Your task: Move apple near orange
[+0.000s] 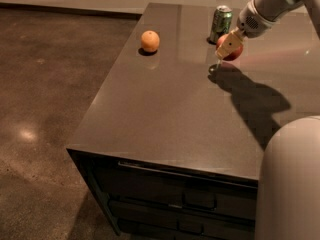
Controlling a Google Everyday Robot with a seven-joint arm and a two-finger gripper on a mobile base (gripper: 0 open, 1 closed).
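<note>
The red apple [235, 52] is between the tan fingers [226, 43] of my gripper [229, 48], which is shut on it and holds it slightly above the tabletop, at the back right. A large shadow lies on the table, stretching from below it toward the lower right. The fingers cover much of the apple. The pale orange [150, 40] rests on the dark table [165, 114] near its back left edge, well to the left of the apple and gripper.
A green drink can [220, 23] stands upright just behind and left of the gripper. My arm comes in from the top right. My pale body [290, 184] fills the lower right corner. The table has drawers in its front, and the floor lies to the left.
</note>
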